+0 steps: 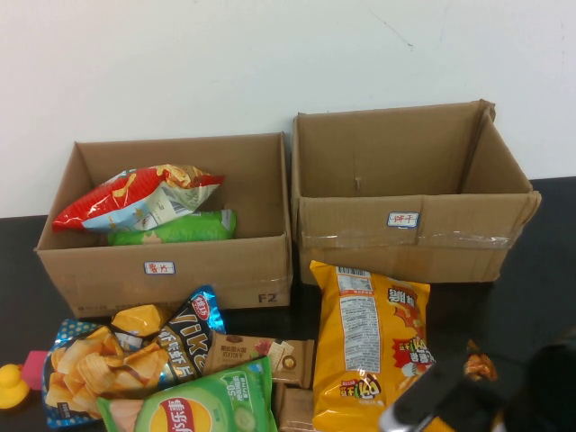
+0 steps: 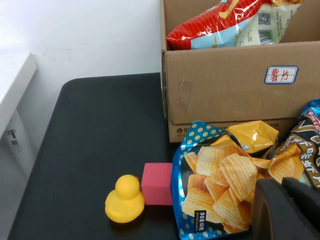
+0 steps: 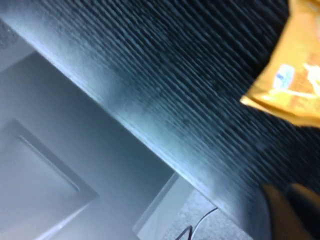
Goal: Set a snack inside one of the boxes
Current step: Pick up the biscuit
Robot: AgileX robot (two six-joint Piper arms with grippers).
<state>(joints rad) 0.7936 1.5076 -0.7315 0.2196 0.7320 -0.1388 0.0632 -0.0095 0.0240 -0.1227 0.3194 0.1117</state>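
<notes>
Two cardboard boxes stand behind the yellow snack bag lying on the surface. The right claw sits near the bag's lower corner, grip unreadable; the left claw is by the blue chip bag. Approach is judged underway; a grasp is next.

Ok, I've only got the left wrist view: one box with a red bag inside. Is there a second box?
Observer: Yes, a right box stands beside the left box; nothing shows inside it.
Operator: Anything else in with the red bag?
Observer: A green bag lies against the red bag, nearer the front wall.
Operator: And the grippers?
Observer: The right gripper is low at the near right, by a big yellow bag. The left gripper is by the blue chip bag.
</notes>
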